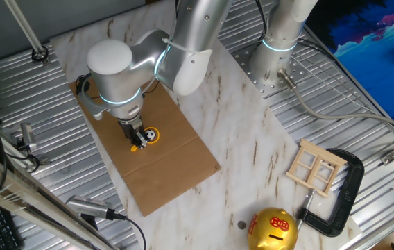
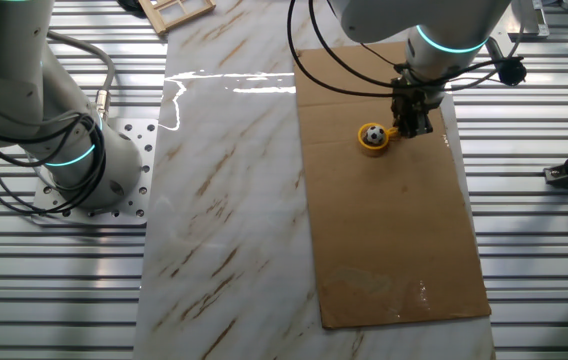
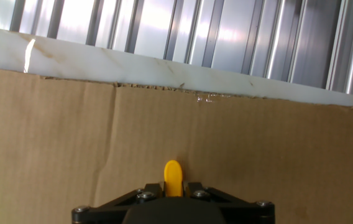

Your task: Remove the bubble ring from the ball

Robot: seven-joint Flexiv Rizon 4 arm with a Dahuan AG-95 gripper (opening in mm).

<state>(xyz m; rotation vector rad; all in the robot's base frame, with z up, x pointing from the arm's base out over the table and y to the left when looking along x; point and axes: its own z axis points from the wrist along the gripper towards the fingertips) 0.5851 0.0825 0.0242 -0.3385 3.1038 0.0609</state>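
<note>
On the brown cardboard sheet point(image 2: 394, 190), item one: bubble ring point(image 2: 372, 143), yellow-orange, loop lying flat around the ball point(image 2: 372, 133), its short handle pointing toward the gripper point(image 2: 413, 122).
Item two: ball, white with black patches, seated inside the loop and resting on the cardboard; ring not yet off it.
Item three: gripper, lowered to the handle end of the ring. Hand view shows the yellow handle tip point(image 3: 173, 177) standing up between the two black fingers point(image 3: 144, 195), which sit close on either side of it at a narrow setting. Judged to be closed on the handle, though actual contact is hidden by the fingers.
Handling note, a judgement: the step in hand is lifting the ring off. A straight vertical lift, keeping the loop level, should let it clear the ball without nudging it; a tilted or sideways pull risks rolling the ball away or dragging it along. The handle is thin and smooth-looking, so it may slip.

Surroundings: cardboard lies on the marble tabletop point(image 2: 224, 180). Well apart, at the far end in one fixed view: gold piggy bank point(image 1: 273, 230), small wooden frame point(image 1: 315, 167), black clamp point(image 1: 343, 194).
</note>
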